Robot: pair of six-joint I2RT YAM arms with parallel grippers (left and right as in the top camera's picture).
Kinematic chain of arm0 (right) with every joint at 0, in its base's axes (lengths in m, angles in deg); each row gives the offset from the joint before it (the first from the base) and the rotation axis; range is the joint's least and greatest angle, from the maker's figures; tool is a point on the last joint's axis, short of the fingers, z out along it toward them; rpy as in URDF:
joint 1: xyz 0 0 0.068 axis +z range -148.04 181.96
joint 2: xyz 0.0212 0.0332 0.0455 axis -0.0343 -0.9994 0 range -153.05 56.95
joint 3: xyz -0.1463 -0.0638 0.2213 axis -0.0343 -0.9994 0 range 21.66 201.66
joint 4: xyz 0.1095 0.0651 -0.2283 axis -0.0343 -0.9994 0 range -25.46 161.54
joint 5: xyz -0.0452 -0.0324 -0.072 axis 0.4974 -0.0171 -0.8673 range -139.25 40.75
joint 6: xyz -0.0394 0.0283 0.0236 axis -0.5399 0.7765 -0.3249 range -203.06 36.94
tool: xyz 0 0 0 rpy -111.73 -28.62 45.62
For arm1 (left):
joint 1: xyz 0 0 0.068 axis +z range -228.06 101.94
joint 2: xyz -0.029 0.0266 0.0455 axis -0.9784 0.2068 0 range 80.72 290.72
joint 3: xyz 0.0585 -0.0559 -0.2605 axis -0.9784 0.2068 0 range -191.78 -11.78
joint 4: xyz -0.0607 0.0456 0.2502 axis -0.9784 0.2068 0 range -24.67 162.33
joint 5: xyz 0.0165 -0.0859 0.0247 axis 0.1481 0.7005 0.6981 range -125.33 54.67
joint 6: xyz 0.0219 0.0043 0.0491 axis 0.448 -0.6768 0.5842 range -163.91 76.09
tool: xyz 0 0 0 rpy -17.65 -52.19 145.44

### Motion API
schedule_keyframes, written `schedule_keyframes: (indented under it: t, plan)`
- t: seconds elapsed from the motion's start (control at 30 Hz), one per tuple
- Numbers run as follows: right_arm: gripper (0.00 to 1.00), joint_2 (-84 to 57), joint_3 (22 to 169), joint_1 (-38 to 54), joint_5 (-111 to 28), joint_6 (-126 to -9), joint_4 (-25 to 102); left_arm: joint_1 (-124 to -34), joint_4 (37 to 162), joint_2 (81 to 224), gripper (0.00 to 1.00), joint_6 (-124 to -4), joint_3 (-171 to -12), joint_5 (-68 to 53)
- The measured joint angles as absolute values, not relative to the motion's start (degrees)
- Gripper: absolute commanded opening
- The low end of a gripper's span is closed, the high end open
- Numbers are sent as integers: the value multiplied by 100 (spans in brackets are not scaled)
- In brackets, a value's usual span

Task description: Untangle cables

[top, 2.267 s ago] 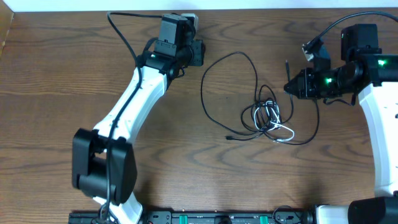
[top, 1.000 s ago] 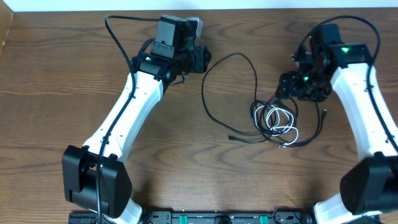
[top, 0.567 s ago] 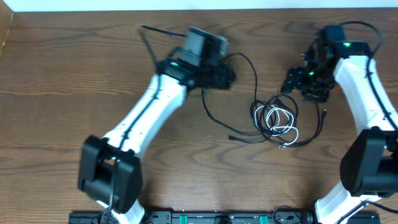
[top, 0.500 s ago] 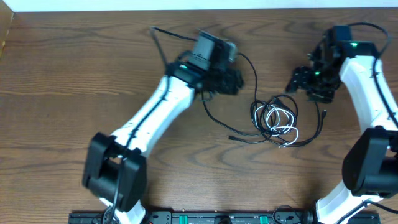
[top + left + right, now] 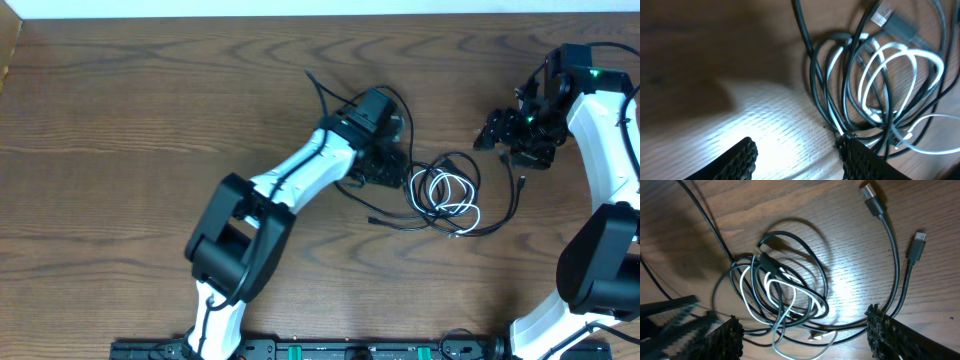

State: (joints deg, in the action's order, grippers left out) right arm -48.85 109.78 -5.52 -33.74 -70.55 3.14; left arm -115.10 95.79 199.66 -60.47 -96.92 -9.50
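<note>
The cables lie in one knot [image 5: 445, 190] on the wooden table: a white cord [image 5: 458, 200] coiled through black cords [image 5: 790, 255]. One black strand trails left to a plug [image 5: 370, 220], and another bends right past two plug ends [image 5: 872, 195] [image 5: 919, 242]. My left gripper [image 5: 397, 172] stands low at the knot's left edge, open, with only bare wood between its fingers [image 5: 735, 160]. Its right finger [image 5: 860, 160] is at the outer black loops. My right gripper [image 5: 497, 130] hangs open up and right of the knot, holding nothing, with the knot showing between its fingers [image 5: 725, 340].
The left arm [image 5: 290, 185] stretches diagonally from the front edge to the table's middle and hides part of a black cable loop. The right arm [image 5: 600, 120] fills the right side. The arm's own thicker black cable [image 5: 320, 85] sticks up behind the left wrist.
The left arm has swung from the back of the table right and forward to the knot's left edge. The right gripper has come down and opened. The white coil has spread, and the black ends by the right gripper have moved right and forward.
</note>
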Motion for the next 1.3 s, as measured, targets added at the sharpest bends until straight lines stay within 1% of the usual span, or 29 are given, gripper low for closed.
schedule_keyframes:
  t: [0.23,0.6,0.63,0.67,0.73,0.9,1.07,1.17,1.3]
  plan:
    - [78,-4885,10978,-552,-3361,-7132,321,-11866,9321,20042,58,-6047,-9692,-948]
    - [79,-4885,10978,-552,-3359,-7204,319,-11899,8956,20062,57,-6047,-9692,-950]
    - [79,-4885,10978,-552,-3359,-7204,316,-11910,8895,20095,52,-6047,-9694,-950]
    - [79,-4885,10978,-552,-3359,-7208,316,-11921,8866,20132,44,-6047,-9694,-950]
    - [79,-4885,10978,-552,-3357,-7245,312,-11949,8868,20263,8,-6078,-9694,-946]
    - [78,-4885,10978,-552,-3357,-7304,288,-11971,8892,20471,8,-6065,-9694,-950]
    - [72,-4885,10978,-533,-3293,-7328,288,-11768,9004,20333,8,-6065,-9694,-946]
    - [72,-4885,10978,-454,-3193,-7387,310,-11501,9102,19922,7,-6065,-9694,-948]
    - [71,-4885,10978,-157,-2895,-7595,419,-11077,9006,18814,8,-6065,-9703,-966]
